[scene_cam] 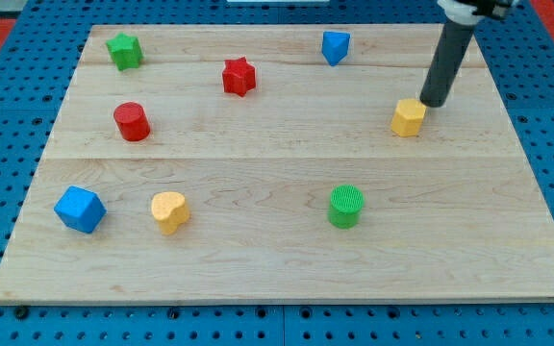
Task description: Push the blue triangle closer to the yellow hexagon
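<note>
The blue triangle [335, 46] lies near the view's top, right of centre. The yellow hexagon [408, 117] lies lower and to the right of it, near the board's right side. My tip [434, 102] is just to the upper right of the yellow hexagon, touching or nearly touching it. The rod rises from there to the view's top right. The tip is well right of and below the blue triangle.
A green star [123, 50] is at the top left, a red star [239, 76] at top centre, a red cylinder [132, 121] at left. A blue cube [79, 209], a yellow heart [169, 211] and a green cylinder [346, 206] lie along the bottom. The wooden board [277, 269] sits on a blue perforated table.
</note>
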